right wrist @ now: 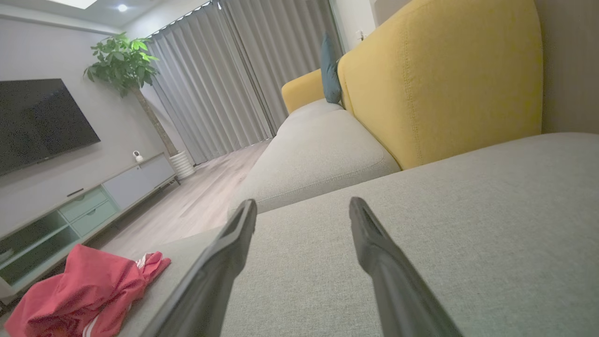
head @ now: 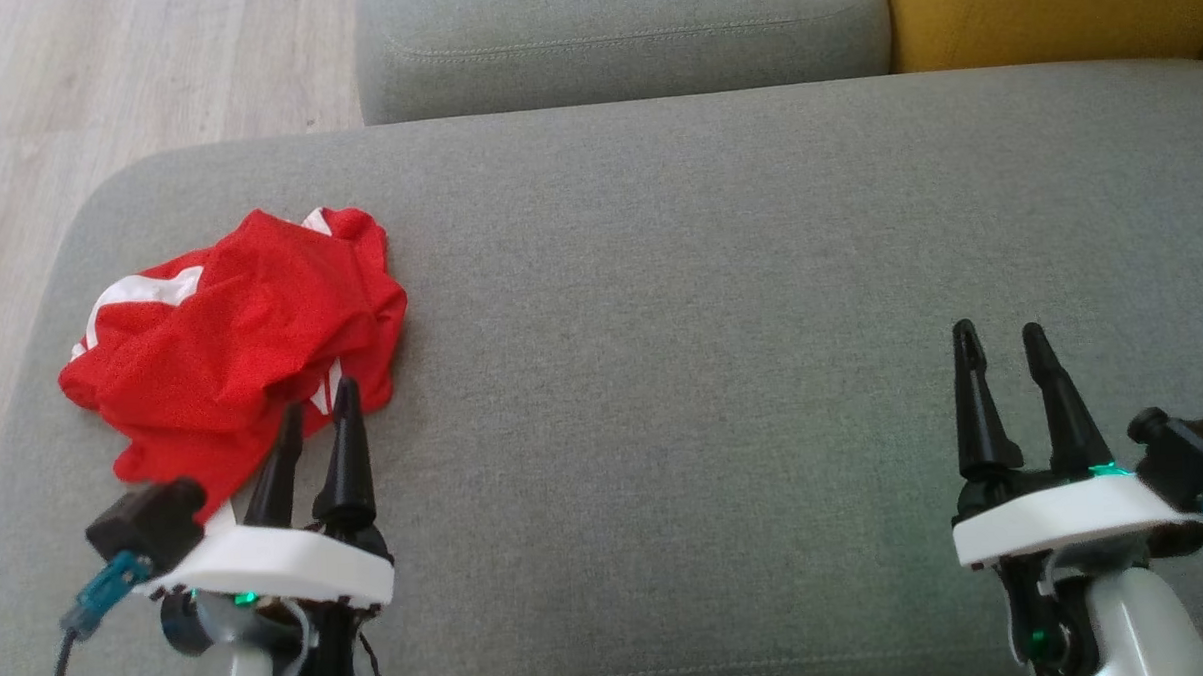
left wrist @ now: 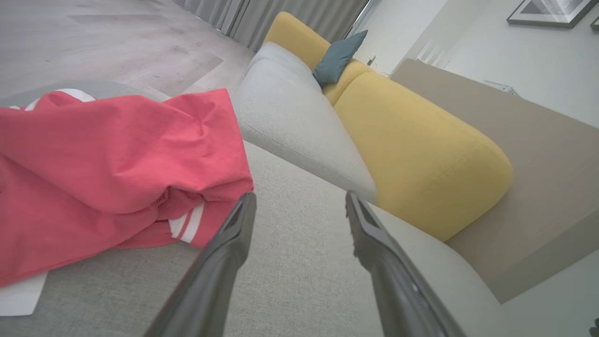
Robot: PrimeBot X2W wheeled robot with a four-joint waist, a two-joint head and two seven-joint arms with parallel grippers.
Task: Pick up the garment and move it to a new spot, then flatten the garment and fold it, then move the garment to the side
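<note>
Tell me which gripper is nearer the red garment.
The left gripper: its open fingertips sit at the red garment's near edge, on the grey cushion's left end. The right gripper hangs open far to the right, over bare cushion.

Red garment (head: pixel 231 341) with white stripes, grey cushion (head: pixel 711 324), yellow backrest (head: pixel 1050 7).

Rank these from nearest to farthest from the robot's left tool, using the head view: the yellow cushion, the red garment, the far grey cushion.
1. The red garment, lower left, just ahead of the left tool.
2. The far grey cushion, top centre.
3. The yellow cushion, top right corner.
</note>
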